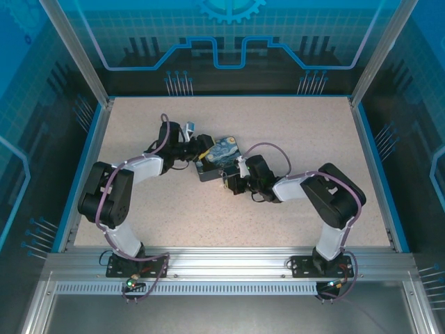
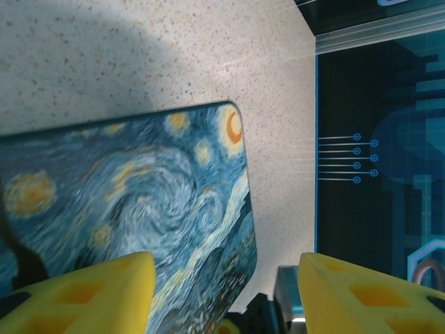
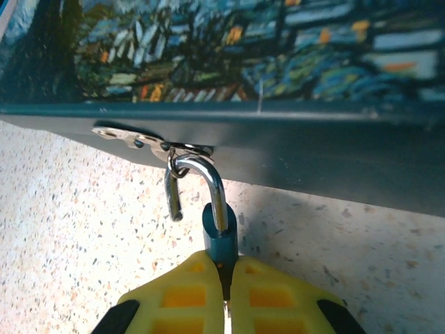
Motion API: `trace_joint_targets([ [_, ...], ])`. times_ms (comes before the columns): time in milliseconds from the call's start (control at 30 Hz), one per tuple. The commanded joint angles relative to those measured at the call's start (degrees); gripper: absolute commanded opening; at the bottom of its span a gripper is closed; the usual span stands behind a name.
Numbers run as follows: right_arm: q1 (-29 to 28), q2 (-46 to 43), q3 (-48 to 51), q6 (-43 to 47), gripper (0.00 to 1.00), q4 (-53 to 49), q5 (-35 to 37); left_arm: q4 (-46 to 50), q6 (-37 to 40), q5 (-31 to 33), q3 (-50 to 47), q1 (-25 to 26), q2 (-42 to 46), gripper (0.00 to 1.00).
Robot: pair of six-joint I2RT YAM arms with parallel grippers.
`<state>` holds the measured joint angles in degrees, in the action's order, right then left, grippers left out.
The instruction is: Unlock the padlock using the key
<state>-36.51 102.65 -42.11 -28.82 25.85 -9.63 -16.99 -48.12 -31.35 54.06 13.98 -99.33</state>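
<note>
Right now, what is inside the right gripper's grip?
The padlock, its shackle hooked through the hasp on the box. The right gripper covers its lower body and keyhole.

Half-buried, half-cropped
Lower body of padlock (image 3: 219, 233) swallowed between the pinched fingers of right gripper (image 3: 224, 271); box (image 2: 139, 209) cropped at left and bottom edges.

Bright, even overhead light on the table (image 1: 208, 216) — soft shadows beneath my arms. My left wrist view has a broad dim shadow, and my left fingers (image 2: 83, 299) blur. At my right, the padlock (image 3: 220, 233) glints; the box (image 3: 278, 56) print smears.
</note>
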Motion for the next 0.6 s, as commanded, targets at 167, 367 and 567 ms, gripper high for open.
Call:
trace_joint_targets([
  [167, -0.93, -5.15, -1.11, -7.36, 0.0, -7.55, 10.71, 1.52, -0.58, 1.39, -3.59, 3.1, 4.08, 0.58],
  [367, -0.84, -6.59, -1.85, -12.54, 0.0, -12.01, 14.97, 3.52, -0.05, 2.84, -4.79, 5.51, 5.29, 0.59],
  [567, -0.75, -3.59, -6.19, -12.73, 0.0, -20.82, 18.36, 3.77, -0.14, 3.54, -5.19, 6.66, 4.02, 0.59],
])
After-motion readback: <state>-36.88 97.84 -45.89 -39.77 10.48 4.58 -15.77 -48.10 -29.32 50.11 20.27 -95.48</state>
